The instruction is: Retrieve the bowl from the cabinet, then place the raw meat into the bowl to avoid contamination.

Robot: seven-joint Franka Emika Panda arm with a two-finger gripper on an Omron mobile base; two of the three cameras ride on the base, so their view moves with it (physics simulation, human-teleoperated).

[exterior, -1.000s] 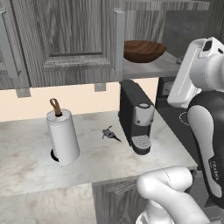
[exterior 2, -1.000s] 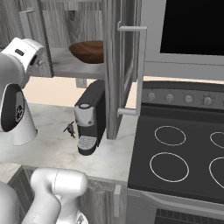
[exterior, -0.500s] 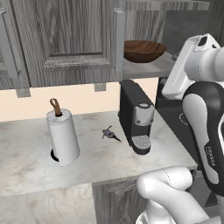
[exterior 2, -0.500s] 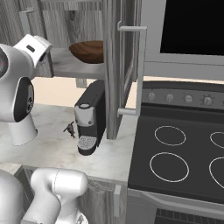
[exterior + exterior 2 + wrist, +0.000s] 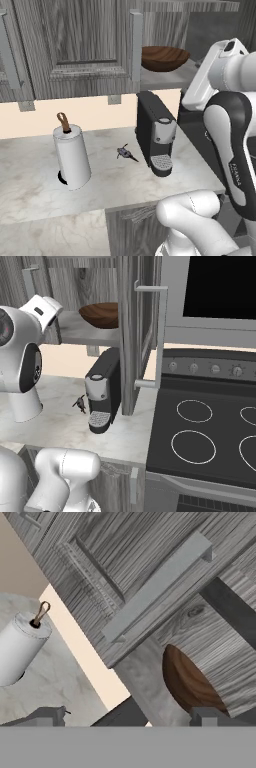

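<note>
On the plain grey shelf of the grey wood-grain wall cabinet (image 5: 90, 45), half hidden behind the door edge: the wide dark-brown wooden bowl (image 5: 165, 57), above the black coffee machine (image 5: 156, 132). Down on the marble counter (image 5: 35, 185), between that machine and the white paper-towel roll (image 5: 72, 156), the tiny grey-purplish lump of raw meat (image 5: 125, 153). Up beside the shelf, the two-finger gripper (image 5: 127, 717), jaws spread wide and empty, bowl just ahead near one tip.

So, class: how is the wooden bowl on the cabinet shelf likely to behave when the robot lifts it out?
The wooden bowl looks rigid, so it should keep its shape. Being wide and shallow with a rounded underside, it may rock or tilt if gripped at one rim. Its smooth rim could slip in the open hand.
</note>
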